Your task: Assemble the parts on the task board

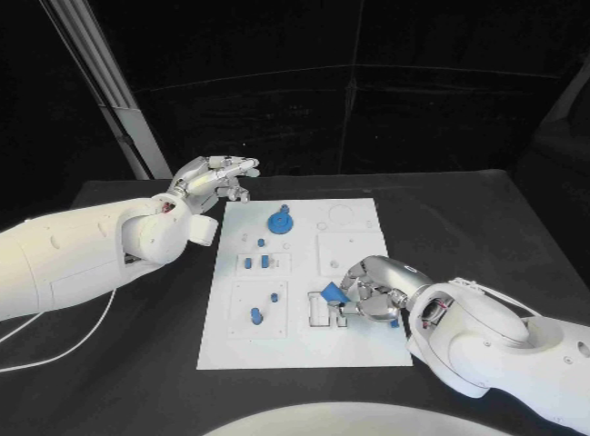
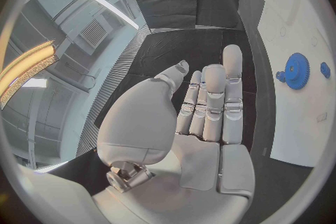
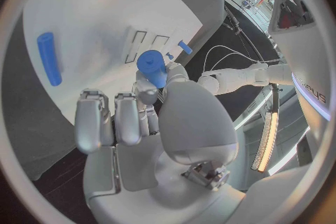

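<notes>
1. While the small blue plastic block (image 1: 333,292) sits pinched in the fingertips of the silver right hand (image 1: 377,289), it hovers over the lower right part of the flat white task board (image 1: 374,350), just above a slotted white fixture (image 1: 324,314). In the right wrist view the same piece shows as a round-ended blue peg (image 3: 152,66) held between thumb and fingers, so the grip looks shallow to me.
2. The main risk, as I judge it, is a tilted entry: if the piece meets the slot at an angle it may jam or twist out of the pinch and drop on the board.
3. A dropped piece could roll toward the loose blue cylinder (image 3: 49,58) lying on the board near the hand, or knock it aside.
4. The fingers hide much of the fixture from the head view, so alignment is hard to check; pushing down blindly could shift the board on the black surface (image 1: 505,227).
5. Further out, the blue toothed gear (image 1: 282,221) and the small blue pegs (image 1: 255,262) stand clear of the work.
6. The silver left hand (image 1: 212,184) hovers off the board's far left corner, holding nothing, fingers loosely together in the wrist view; it does not brace the board.
</notes>
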Tool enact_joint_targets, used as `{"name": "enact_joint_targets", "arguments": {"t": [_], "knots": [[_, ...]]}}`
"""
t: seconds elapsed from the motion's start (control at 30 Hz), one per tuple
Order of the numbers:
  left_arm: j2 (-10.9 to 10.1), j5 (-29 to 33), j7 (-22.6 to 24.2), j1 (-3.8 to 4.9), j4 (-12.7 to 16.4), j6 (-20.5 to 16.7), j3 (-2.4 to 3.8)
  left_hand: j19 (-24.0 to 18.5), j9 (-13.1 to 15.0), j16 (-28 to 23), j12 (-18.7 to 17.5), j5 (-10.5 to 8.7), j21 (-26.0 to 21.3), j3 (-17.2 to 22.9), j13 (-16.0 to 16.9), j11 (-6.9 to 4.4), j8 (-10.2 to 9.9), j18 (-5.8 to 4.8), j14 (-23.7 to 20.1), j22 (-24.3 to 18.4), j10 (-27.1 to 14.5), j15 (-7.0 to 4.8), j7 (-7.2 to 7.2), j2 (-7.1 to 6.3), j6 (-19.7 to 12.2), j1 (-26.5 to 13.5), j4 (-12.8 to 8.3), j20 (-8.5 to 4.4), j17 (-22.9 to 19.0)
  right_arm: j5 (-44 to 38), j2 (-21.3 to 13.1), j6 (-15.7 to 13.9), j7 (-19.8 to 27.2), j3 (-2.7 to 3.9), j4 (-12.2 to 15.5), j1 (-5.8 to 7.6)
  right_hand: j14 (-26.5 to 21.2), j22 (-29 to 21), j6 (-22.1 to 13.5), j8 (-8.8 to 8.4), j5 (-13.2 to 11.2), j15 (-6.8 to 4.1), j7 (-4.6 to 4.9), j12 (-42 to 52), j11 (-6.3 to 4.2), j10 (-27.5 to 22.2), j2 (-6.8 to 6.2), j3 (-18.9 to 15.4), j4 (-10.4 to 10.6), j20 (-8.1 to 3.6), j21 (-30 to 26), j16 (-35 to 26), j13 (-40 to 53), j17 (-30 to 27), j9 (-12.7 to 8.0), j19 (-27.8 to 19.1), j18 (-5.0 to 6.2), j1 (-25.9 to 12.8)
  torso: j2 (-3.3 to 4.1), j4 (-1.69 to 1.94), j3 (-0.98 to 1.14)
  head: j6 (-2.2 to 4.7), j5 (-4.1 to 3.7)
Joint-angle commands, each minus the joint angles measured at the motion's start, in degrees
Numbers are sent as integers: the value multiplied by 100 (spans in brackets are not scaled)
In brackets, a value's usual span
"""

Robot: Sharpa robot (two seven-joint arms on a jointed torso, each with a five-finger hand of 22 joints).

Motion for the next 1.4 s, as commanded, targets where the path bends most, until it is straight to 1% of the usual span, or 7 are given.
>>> {"name": "enact_joint_targets", "arguments": {"t": [0.03,0.13,0.27,0.5,1.1,1.3,1.4], "knots": [[5,7,6,9,3,41,5,28,-3,12,29,-14,-16,-40,-9,0,30,81,-52,-11,-48,-3,-25,26,-26,6,-2,-7,-5,439,89,438,57,2,-22,8,247,191,377,-76,-169,-52,-259,-28,-8,60,122,5,17,-40,31,24,10,16,2,15,-102,85,11,13,-4,2,2],[0,7,6,10,9,43,5,28,-4,13,29,-14,-17,-41,-9,0,30,81,-52,-11,-50,-3,-24,26,-28,7,-3,-7,-6,499,165,601,-38,3,-57,8,242,189,484,-160,-355,-60,-272,-72,-18,86,133,-41,18,-45,29,10,-1,5,2,13,-102,-34,10,1,-6,-15,14],[-3,-3,-12,11,21,85,6,33,-9,17,31,-8,-23,-50,-17,9,25,79,-54,-18,-78,1,-11,22,-58,33,-15,-6,-19,530,242,582,-181,4,-96,8,242,191,582,-237,-501,-69,-288,-96,-28,119,126,-96,18,-54,28,3,10,8,9,13,-101,-135,11,-11,-3,-15,10],[4,-23,-27,11,26,125,6,37,-12,24,34,-6,-29,-60,-23,20,22,77,-55,-24,-104,8,3,25,-83,43,-16,-3,-22,428,342,438,-342,4,-167,8,247,207,732,-299,-549,-87,-319,-112,-51,165,160,-167,26,-68,33,5,42,31,43,21,-104,-288,4,1,-1,-48,-10],[3,-26,-43,13,35,135,6,38,-13,25,36,-6,-31,-64,-25,24,22,76,-57,-25,-110,10,8,26,-89,42,-14,-2,-28,113,506,532,-438,6,-313,9,267,266,919,-403,-625,-120,-368,-18,-91,296,329,-309,29,-101,59,44,211,130,125,55,-116,-651,5,-4,1,-64,34],[0,-26,-51,13,40,154,6,39,-13,26,38,-5,-34,-71,-27,27,22,75,-59,-28,-120,14,12,24,-97,44,-14,0,-33,-18,528,573,-460,7,-339,9,263,257,940,-475,-923,-120,-366,-99,-88,290,294,-459,23,-105,52,25,206,120,175,48,-114,-809,6,-11,4,-74,32],[0,-26,-54,13,45,161,6,39,-13,26,38,-5,-34,-71,-27,27,22,75,-59,-28,-120,14,12,24,-97,44,-14,0,-33,-43,538,569,-465,7,-345,9,255,227,947,-512,-1449,-113,-358,-163,-81,276,283,-581,21,-100,34,-3,193,92,212,28,-107,-942,6,-9,6,-75,35]]}}
